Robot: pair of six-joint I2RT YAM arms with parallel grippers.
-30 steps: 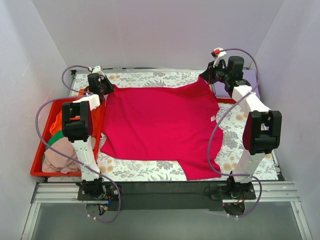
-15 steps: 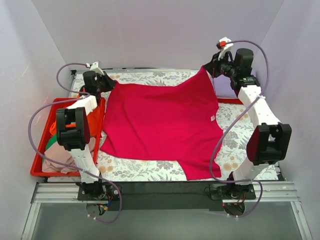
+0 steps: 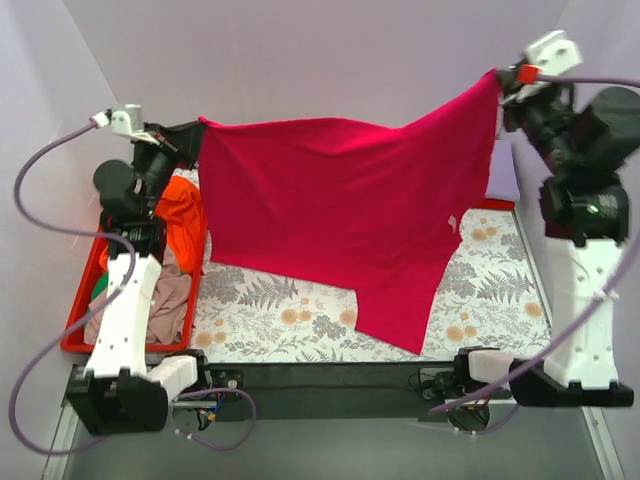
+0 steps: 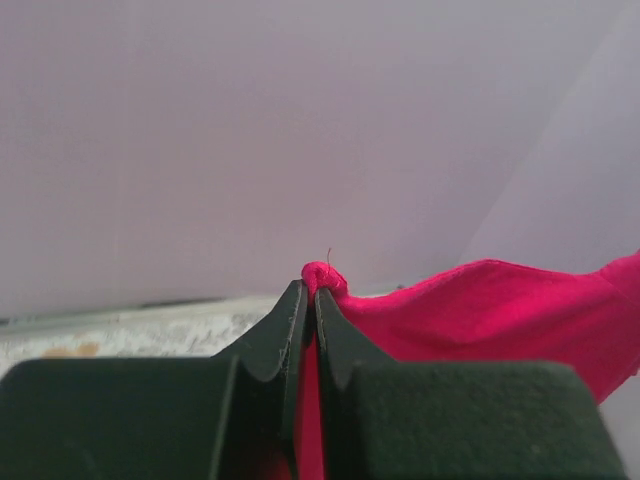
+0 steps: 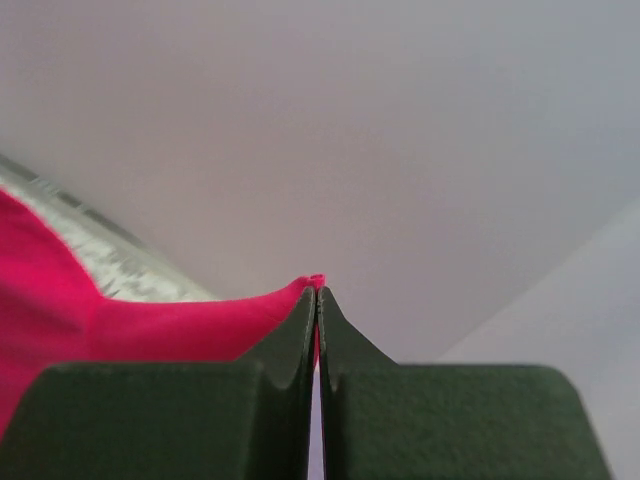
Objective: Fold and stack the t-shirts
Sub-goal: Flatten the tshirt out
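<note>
Hanging crimson t-shirt [image 3: 340, 210] pinched by left claw [image 4: 309, 300], right claw [image 5: 317, 298]; white tag [image 3: 453, 222] unreadable.

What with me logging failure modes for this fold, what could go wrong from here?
1. Slip: the left gripper and right gripper each pinch only a small nub at a corner of the red t-shirt, so one might pull free.
2. Bunching: its lower part hangs above the table and could crease when laid down.
3. Snag: its left edge hangs beside the orange shirt in the red tray; it might drag that out.
</note>
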